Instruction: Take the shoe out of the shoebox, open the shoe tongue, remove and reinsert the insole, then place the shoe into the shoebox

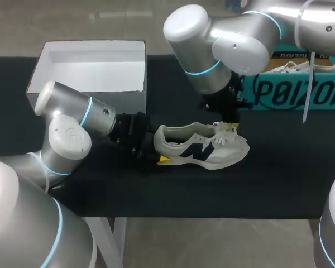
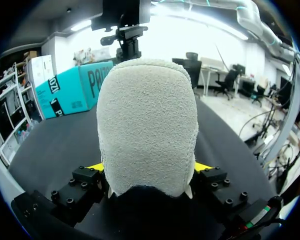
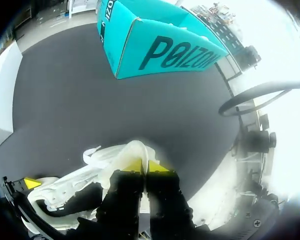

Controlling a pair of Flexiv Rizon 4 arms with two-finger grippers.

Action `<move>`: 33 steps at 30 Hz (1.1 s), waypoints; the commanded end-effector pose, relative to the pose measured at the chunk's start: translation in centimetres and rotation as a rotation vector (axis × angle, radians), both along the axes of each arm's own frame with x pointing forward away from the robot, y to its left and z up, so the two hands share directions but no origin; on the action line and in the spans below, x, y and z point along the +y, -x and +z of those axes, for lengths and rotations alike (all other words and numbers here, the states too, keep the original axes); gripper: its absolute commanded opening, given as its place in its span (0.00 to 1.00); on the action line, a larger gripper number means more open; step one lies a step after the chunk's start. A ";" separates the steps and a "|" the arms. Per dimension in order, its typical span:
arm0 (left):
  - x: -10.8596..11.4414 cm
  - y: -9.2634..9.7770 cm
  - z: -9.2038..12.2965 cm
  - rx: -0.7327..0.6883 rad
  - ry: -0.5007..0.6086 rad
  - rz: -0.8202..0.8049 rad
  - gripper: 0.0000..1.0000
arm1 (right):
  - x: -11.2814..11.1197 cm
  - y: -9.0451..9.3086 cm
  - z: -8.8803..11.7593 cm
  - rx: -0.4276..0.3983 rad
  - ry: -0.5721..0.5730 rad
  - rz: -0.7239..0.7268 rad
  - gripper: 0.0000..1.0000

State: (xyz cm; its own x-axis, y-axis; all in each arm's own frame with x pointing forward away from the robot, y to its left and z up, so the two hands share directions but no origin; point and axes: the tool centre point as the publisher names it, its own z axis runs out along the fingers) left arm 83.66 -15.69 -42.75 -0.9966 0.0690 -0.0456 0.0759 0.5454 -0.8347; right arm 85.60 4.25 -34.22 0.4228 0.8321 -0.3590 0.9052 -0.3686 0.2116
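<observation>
1. Our left end effector (image 2: pixel 149 171) was clenched on the heel (image 2: pixel 147 120) of the shoe (image 1: pixel 204 148), a yellow tip pressed to each side of it. We judged this grip was there to anchor the shoe so that it would not slide or tip while the other arm worked at its front.
2. Our right end effector (image 3: pixel 146 166) came down from above onto the lacing area. Its tips were drawn almost together on the pale tongue (image 3: pixel 122 152), a fold of which seemed to be caught between them. That pinch suited the tongue-opening step, since pulling up and forward would widen the mouth ahead of the insole work.
3. We saw the shoe resting on its sole on the dark surface (image 1: pixel 279 162), out of the white shoebox (image 1: pixel 89 43) and just in front of that box's near right corner. Its toe pointed towards our right. Lying lengthwise between the two arms, it gave each arm its own end to work on.
4. We saw the shoebox standing open behind our left arm, close by for the return at the end.
5. A teal box (image 1: pixel 301 92) stood well apart at the far right, and we judged it played no part in this step.
6. We could not see the insole in any view.
</observation>
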 end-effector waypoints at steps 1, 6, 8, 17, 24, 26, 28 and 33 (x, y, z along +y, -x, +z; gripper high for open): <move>0.1 0.1 -0.2 -0.002 0.001 0.001 0.00 | -0.8 -0.5 -1.4 0.008 -0.006 -0.007 0.00; 0.1 0.1 -0.2 -0.002 0.001 0.001 0.00 | -0.7 -0.5 -3.2 0.033 0.000 -0.008 0.33; 0.1 0.1 -0.2 -0.002 0.001 0.001 0.00 | -0.6 -0.5 -3.6 0.039 0.001 -0.006 0.36; 0.1 0.1 -0.2 -0.002 0.001 0.001 0.00 | -0.9 -0.6 -2.9 0.038 0.005 -0.011 1.00; 0.1 0.1 -0.2 -0.002 0.001 0.001 0.00 | 0.3 -1.6 1.9 -0.011 -0.110 0.148 1.00; 0.1 0.1 -0.2 -0.002 0.001 0.001 0.00 | 1.4 -1.5 3.4 0.015 -0.201 0.348 1.00; 0.1 0.1 -0.2 -0.002 0.001 0.001 0.00 | 2.3 -1.1 4.7 0.059 -0.282 0.567 1.00; 0.1 0.1 -0.2 -0.002 0.001 0.001 0.00 | 2.9 -0.4 7.1 0.232 -0.379 1.038 1.00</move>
State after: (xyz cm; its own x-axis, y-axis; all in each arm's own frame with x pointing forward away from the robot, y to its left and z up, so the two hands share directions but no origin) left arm 83.64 -15.58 -42.86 -0.9966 0.0691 -0.0455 0.0760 0.5463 -0.8341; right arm 86.85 8.00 -28.98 0.1232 0.9591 -0.2549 0.9870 -0.0918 0.1317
